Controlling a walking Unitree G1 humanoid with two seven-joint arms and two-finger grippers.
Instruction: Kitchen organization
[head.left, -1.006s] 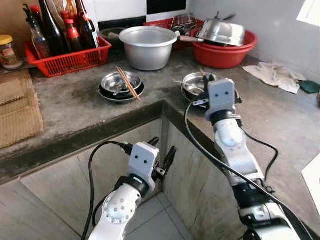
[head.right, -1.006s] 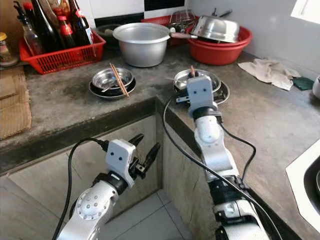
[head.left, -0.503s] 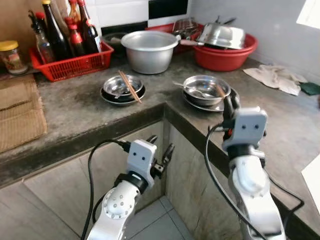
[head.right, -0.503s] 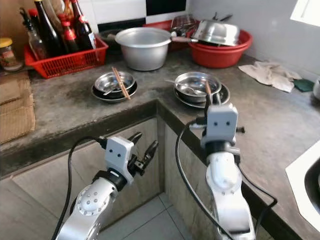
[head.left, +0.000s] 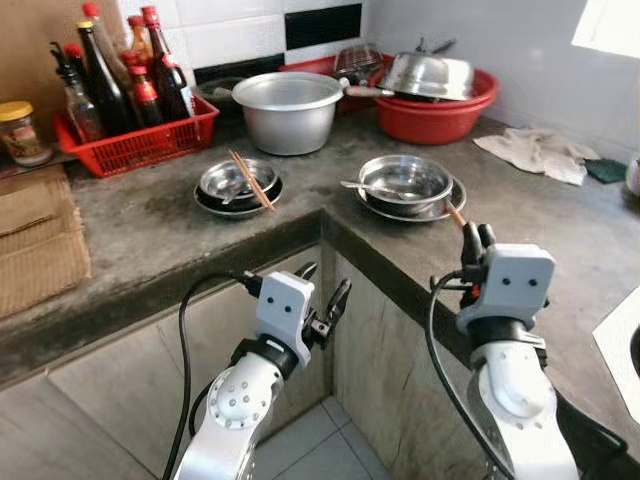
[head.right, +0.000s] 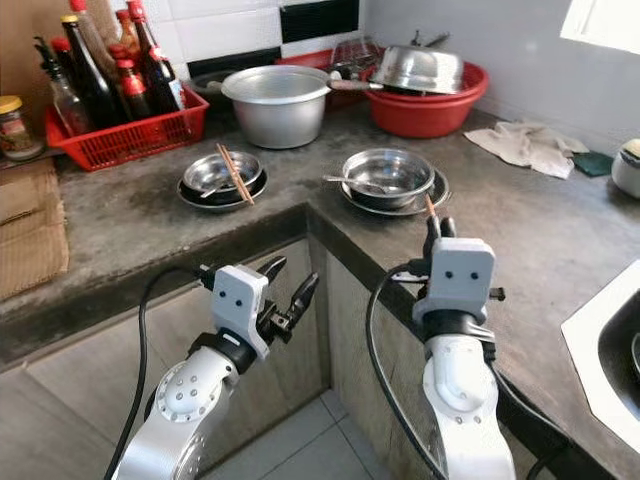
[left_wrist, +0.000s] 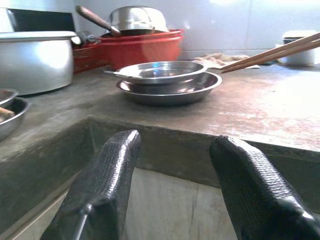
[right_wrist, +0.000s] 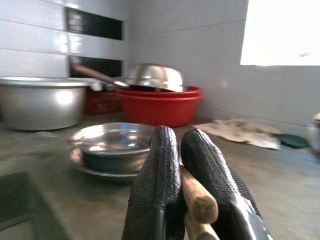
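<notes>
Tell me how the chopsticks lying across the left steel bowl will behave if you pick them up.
The chopsticks look like thin, stiff wood, so probably light and rigid. They rest loosely across the rim of the steel bowl, so a nudge could likely roll or slide them off. The pair may also split apart in a two-finger pinch.

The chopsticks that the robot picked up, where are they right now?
The chopsticks are pinched in the right gripper, held above the counter's front edge, just in front of the stacked steel bowl and plate.
</notes>
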